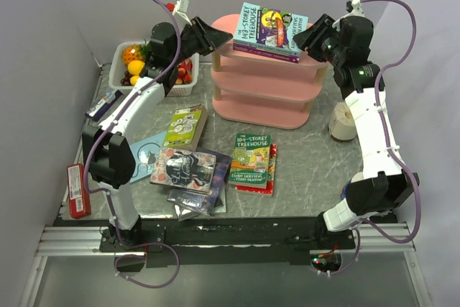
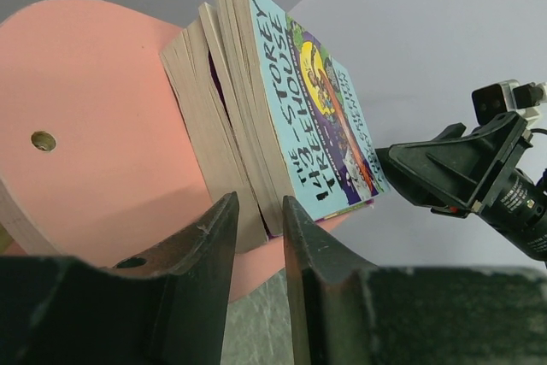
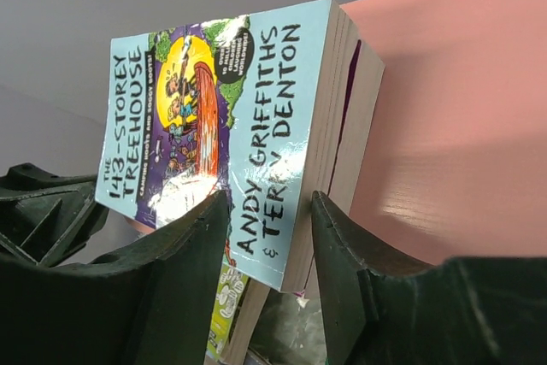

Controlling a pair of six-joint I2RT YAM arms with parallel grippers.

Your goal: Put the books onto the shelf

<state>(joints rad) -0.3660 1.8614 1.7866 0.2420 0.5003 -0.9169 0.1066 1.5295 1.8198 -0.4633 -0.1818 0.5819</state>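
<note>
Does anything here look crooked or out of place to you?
Yes. The Treehouse book on the pink shelf lies twisted on the top tier, with one corner jutting past the rim. The other books lie on the table in loose, overlapping heaps.

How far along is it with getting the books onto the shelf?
Done: a small stack lies on the top tier of the pink shelf. In hand: the left gripper and right gripper flank that stack; whether either grips it is unclear. Still to go: several books lie on the table.
</note>
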